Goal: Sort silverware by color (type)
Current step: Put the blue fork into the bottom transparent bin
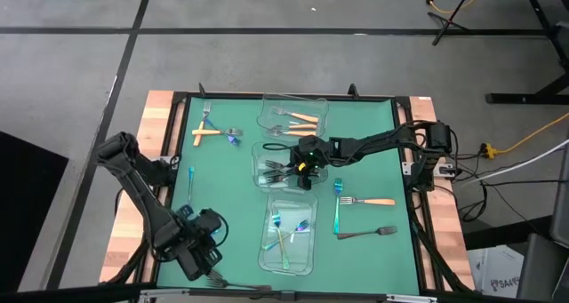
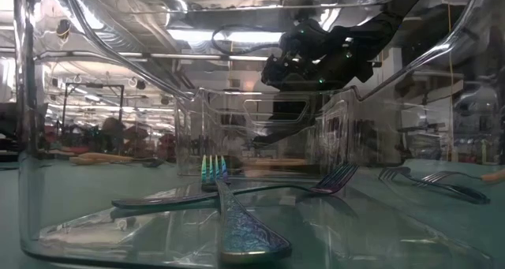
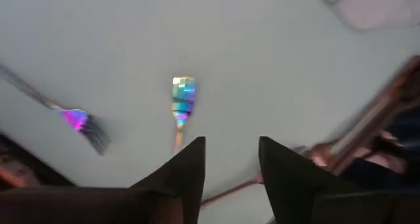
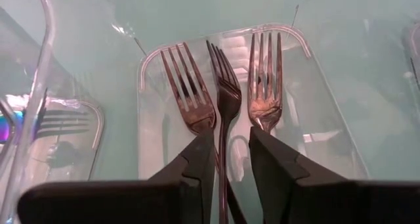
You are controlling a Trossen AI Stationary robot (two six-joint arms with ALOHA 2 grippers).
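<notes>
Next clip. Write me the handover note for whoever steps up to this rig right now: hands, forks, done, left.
Left hand: near table edge, fingers apart, holding nothing.
Right hand: over the middle container, fingers part open, holding nothing.
Done: orange-handled forks in the far container, dark ones in the middle, iridescent ones in the near container.
Left on the mat: two orange-handled forks far left, an iridescent fork on the left, and an iridescent, an orange-handled and a dark fork on the right.
</notes>
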